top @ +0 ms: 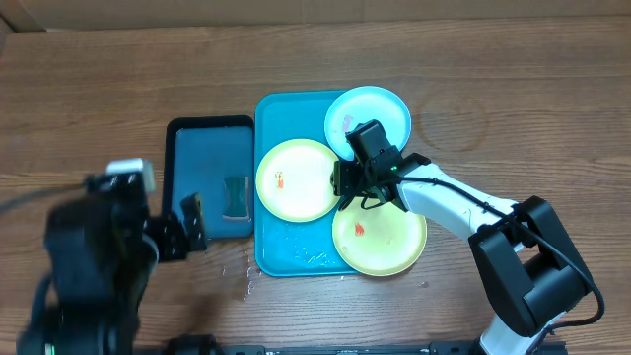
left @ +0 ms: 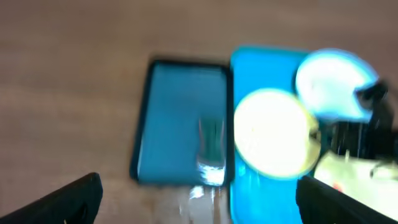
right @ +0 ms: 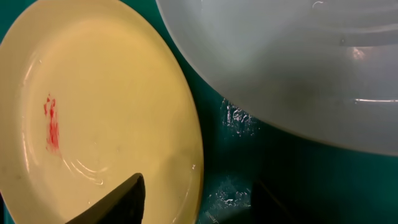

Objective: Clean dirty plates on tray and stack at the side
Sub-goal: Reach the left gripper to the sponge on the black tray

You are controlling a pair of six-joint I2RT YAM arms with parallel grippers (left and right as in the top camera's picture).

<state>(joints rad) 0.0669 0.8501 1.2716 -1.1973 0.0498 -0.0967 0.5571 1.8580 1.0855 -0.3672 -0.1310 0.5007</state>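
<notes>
Wooden table [top: 513, 89], overhead view. Turquoise tray [top: 278, 258] at centre; smaller dark tray [top: 202, 148] just beside its left edge, carrying a small dark green block [top: 235, 197].

Plates, 3 off:
- light blue plate [top: 380, 106] at tray's far right corner, part over the rim
- yellow-green plate [top: 296, 179] against tray's left edge, orange mark on it
- second yellow-green plate [top: 385, 242] at tray's near right corner, overhanging the right rim, red smear on it

Wet patches on tray floor along near edge, and on table off tray's near left corner.

Right gripper [top: 343, 185]: over tray's middle, in the space btwn all 3 plates. Wrist cam shows one dark finger [right: 118, 199] over the rim of a yellow-green plate w/ red smear; blue plate close above-right. 2nd finger not clear, so jaw gap cannot be told. No item seen gripped.

Left gripper [top: 187, 227]: at dark tray's near edge, well apart from the plates. Wrist cam, blurred: fingers spread wide, nothing btwn them, touching nothing
</notes>
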